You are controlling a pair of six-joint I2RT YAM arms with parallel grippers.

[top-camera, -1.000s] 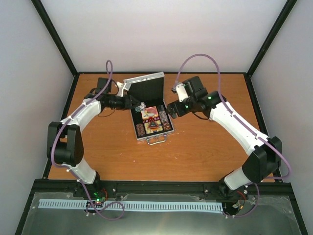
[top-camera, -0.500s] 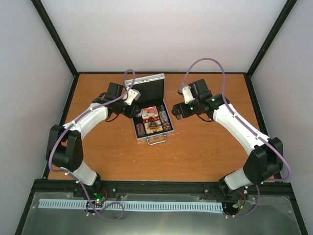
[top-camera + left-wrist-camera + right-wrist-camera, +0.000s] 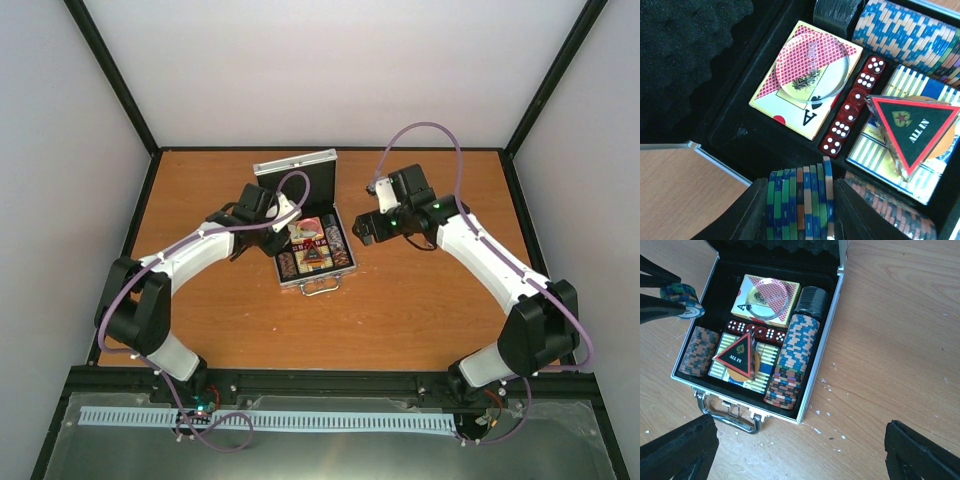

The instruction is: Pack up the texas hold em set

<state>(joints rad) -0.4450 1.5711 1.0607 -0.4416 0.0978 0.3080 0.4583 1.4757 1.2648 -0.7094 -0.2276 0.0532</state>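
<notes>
Since a second ago my left arm has come down beside the case. The left tool [image 3: 800, 216] now hangs over the left edge of the case [image 3: 821, 347], clamped on a short chip stack [image 3: 801, 197] of ridged green, blue and orange discs. The right tool [image 3: 800, 450] has eased back to the right, its jaws wide and empty. The silver case lies open mid-desk, with its egg-crate foam lid [image 3: 685, 60] raised. Inside, a clear disc [image 3: 812, 67] rests on red-backed cards [image 3: 790, 107], beside translucent red dice [image 3: 852, 112] and a triangular button [image 3: 912, 132].
</notes>
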